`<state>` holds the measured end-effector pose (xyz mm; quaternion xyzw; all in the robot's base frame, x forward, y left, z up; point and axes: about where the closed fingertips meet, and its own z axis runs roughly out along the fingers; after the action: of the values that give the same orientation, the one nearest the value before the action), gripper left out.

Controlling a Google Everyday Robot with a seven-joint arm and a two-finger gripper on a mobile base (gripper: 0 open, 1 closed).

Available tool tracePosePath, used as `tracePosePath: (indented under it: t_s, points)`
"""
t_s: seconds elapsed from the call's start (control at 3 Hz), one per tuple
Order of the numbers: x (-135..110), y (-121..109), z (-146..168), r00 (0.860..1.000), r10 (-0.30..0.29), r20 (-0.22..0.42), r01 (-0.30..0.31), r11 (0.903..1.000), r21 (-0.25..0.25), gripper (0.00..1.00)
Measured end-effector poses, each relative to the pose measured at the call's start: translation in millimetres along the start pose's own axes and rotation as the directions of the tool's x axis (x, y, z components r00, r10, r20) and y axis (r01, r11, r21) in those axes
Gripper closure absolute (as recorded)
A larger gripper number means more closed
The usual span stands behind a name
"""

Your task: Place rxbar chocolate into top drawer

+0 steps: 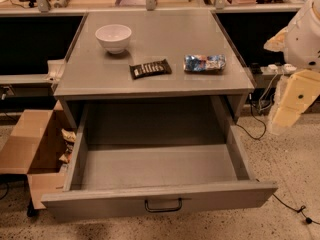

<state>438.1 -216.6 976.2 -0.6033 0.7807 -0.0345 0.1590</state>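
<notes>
The bar [150,68] is lying flat on the surface [165,39], at 9 o'clock from the packet [204,63]. The drawer [159,166] is standing open at 6 o'clock to receive it. The gripper [292,101] is hanging at 3 o'clock; its grip is open.

My arm [304,31] is a rounded white shell with a small dark dot low on it. Beneath it my gripper [285,113], off to the right of the top drawer [100,202], is boxy and pale cream-yellow.
</notes>
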Motion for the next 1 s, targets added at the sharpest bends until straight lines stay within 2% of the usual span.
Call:
tracePosePath:
  t_s: [0.33,0.67,1.0]
  points:
    - [0,0,0,1.0,0.0,0.0,0.0,1.0,0.0,0.0]
    - [-14,-23,17,0.998,-0.026,0.055,0.025,0.9997,0.004,0.0]
    - [-39,-46,45,0.99,-0.062,0.125,0.065,0.9976,-0.023,0.0]
